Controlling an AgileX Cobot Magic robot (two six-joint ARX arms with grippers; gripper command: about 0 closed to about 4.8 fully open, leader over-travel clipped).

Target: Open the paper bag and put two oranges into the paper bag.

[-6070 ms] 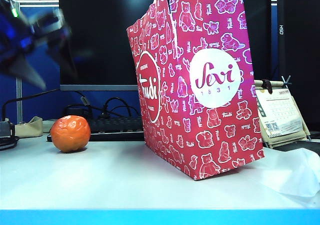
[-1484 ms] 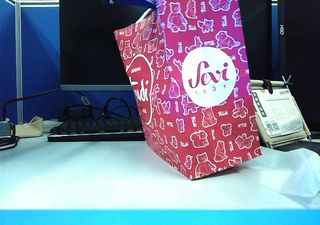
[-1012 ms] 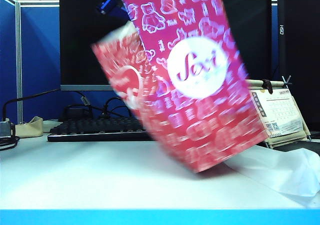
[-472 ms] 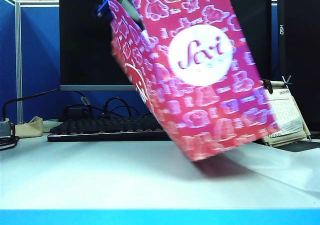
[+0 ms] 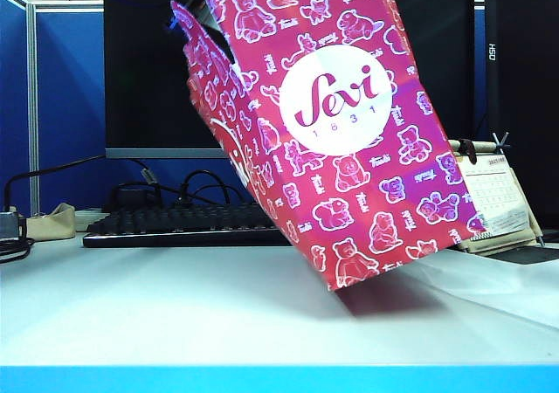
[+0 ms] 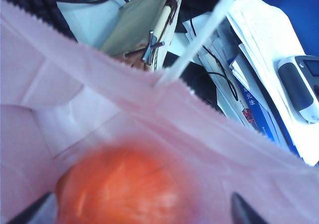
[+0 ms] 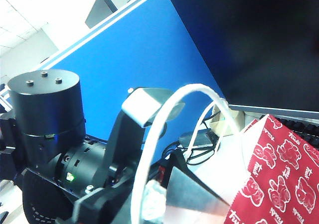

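Paper bag tilted further; orange between spread left gripper; right gripper closed.

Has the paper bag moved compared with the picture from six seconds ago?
Yes. The paper bag now leans with its top toward the left across the monitor, and its right bottom corner is raised off the table.

the paper bag is magenta-red outside, printed with white outline teddy bears and a white round logo — its inside shows pale pink. its handles are white. an orange inside is orange-red. the bench is white with a light blue front edge — behind stands a blue partition.
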